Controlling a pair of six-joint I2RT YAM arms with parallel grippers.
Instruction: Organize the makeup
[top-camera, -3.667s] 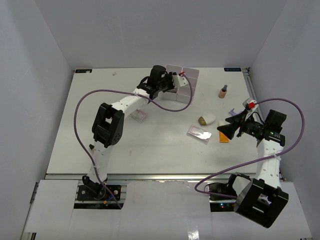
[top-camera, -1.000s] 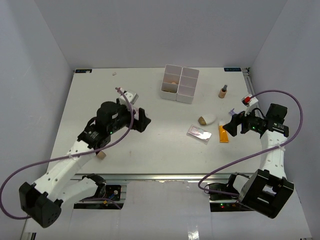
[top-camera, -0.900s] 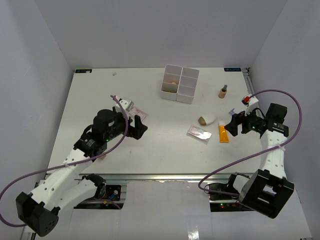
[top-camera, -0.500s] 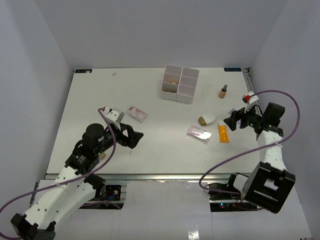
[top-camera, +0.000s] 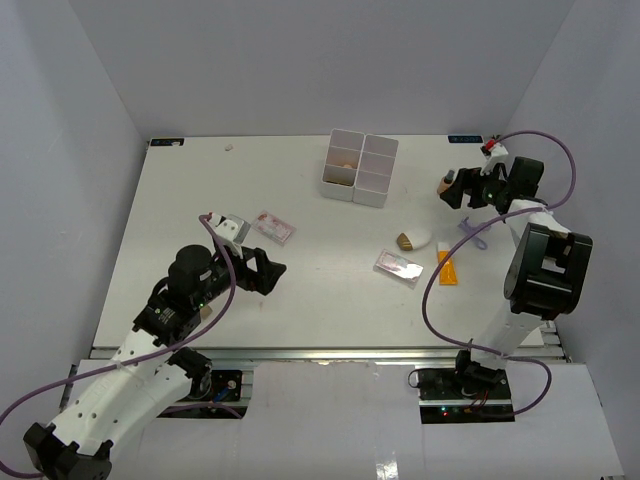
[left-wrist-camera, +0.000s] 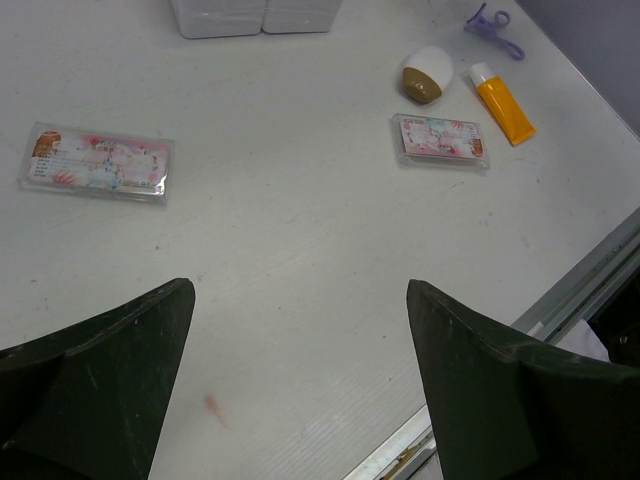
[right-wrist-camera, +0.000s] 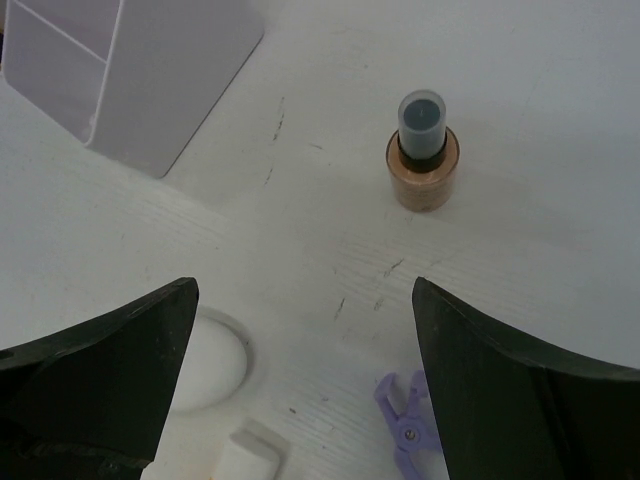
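Observation:
The makeup lies scattered on the white table. A tan dark-capped bottle (right-wrist-camera: 423, 152) stands upright at the back right, just ahead of my open right gripper (right-wrist-camera: 305, 285), which hovers above the table with nothing between its fingers. In the overhead view the right gripper (top-camera: 458, 192) is right beside the bottle (top-camera: 446, 182). My left gripper (left-wrist-camera: 298, 290) is open and empty over the near left of the table (top-camera: 265, 272). One pink packet (left-wrist-camera: 98, 162) lies ahead of it to the left. A second pink packet (left-wrist-camera: 441, 139), a white-gold piece (left-wrist-camera: 426, 75) and an orange tube (left-wrist-camera: 504, 103) lie further right.
The white multi-compartment box (top-camera: 360, 167) stands at the back centre with something tan in one compartment. A purple clip (right-wrist-camera: 408, 425) lies near the tube's white cap (right-wrist-camera: 245, 455). The table's metal front edge (left-wrist-camera: 560, 300) runs close below the left gripper.
My right arm has swung from beside the orange tube to the back of the table, up to the bottle. My left arm has pulled back toward the near left, away from the white box.

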